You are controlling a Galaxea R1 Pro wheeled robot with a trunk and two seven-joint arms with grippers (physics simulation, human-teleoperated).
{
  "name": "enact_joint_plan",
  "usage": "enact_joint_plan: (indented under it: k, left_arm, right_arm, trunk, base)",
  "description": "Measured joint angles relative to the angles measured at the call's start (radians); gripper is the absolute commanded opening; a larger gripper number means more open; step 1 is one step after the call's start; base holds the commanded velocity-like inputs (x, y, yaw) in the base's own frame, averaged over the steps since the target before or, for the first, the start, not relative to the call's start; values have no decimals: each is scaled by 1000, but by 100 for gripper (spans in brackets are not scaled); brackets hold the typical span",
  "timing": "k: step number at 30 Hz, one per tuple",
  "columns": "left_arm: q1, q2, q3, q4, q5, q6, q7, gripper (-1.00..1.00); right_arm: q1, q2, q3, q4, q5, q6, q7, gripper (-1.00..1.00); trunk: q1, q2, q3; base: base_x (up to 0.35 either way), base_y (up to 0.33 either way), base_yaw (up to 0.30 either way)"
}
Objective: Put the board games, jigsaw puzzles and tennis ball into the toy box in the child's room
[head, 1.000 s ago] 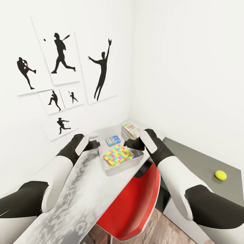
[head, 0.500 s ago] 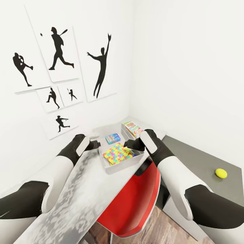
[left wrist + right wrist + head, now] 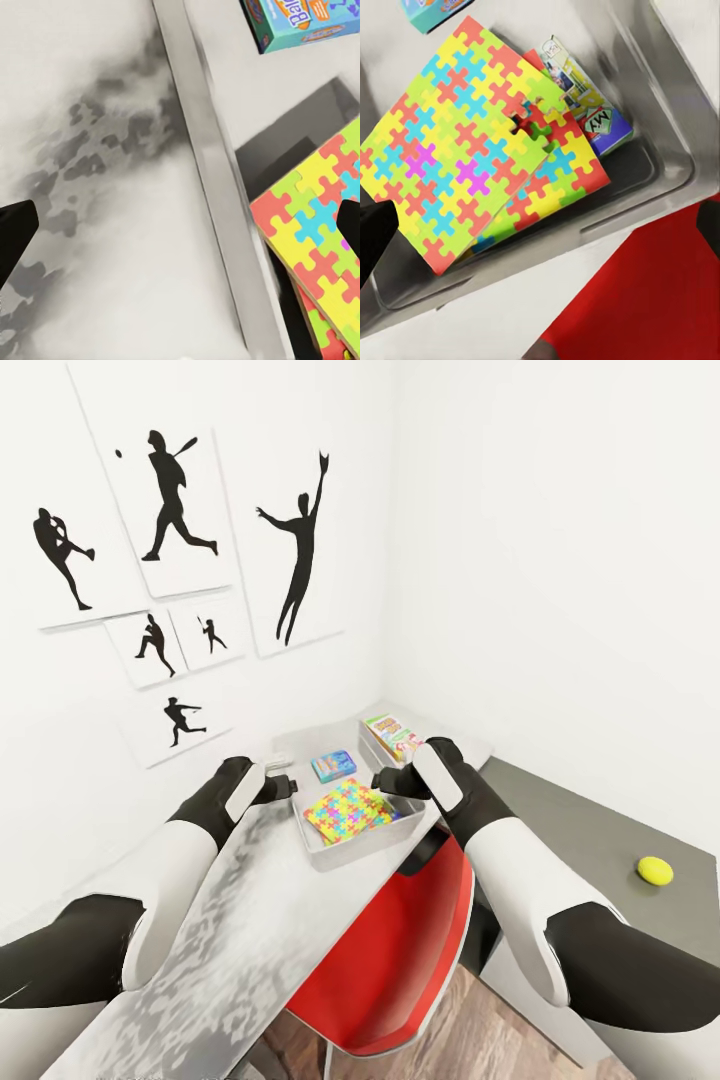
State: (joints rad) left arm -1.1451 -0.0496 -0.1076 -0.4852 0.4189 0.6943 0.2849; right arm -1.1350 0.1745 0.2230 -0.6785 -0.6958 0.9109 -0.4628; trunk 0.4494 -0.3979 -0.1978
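**Jaws apart and empty on both arms above the toy box**

Both grippers have their jaws apart with nothing between them. In the left wrist view the left gripper (image 3: 180, 225) shows its two dark fingertips at opposite edges of the picture, and the right wrist view shows the same for the right gripper (image 3: 540, 225). In the head view the left gripper (image 3: 283, 786) hangs over the mottled grey-white counter (image 3: 230, 920) just beside the near-left wall of the toy box (image 3: 352, 850), while the right gripper (image 3: 385, 784) hangs over the box's right side.

That grey bin sits on the counter in the corner of the room. Inside it lie the two jigsaw puzzles (image 3: 457, 142), one mat stacked askew on the other, their ragged edges overlapping. Under them, toward one end wall, a board game with a printed lid (image 3: 585, 97) pokes out, partly covered by the mats; its blue corner shows.

A blue board game (image 3: 333, 765) lies flat inside the bin, toward its far wall. An orange-green board game (image 3: 392, 736) leans at the bin's far-right corner; whether it rests inside the bin or against its outer wall cannot be told.

On the darker grey stretch of counter to the right, the tennis ball (image 3: 655, 871) sits alone, well apart from the bin. A red chair (image 3: 390, 950) stands tucked under the counter's edge between the arms.
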Motion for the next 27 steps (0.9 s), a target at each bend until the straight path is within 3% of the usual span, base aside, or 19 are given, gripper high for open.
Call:
enact_joint_plan:
  k: [6, 18, 27]
  left_arm:
    - [1, 0, 0, 0, 0, -2, 1, 100]
    - [2, -1, 0, 0, 0, -3, 1, 100]
    - [3, -3, 0, 0, 0, -3, 1, 100]
  right_arm:
    - [-1, 0, -1, -1, 18, 0, -2, 100]
    - [-1, 0, 0, -3, 22, -28, -2, 100]
    - [-2, 0, 1, -3, 22, -32, -2, 100]
  trunk:
    - [0, 0, 0]
    - [0, 0, 0]
    - [0, 0, 0]
  base:
    - [0, -200, 196]
    - [0, -68, 43]
    - [0, -112, 217]
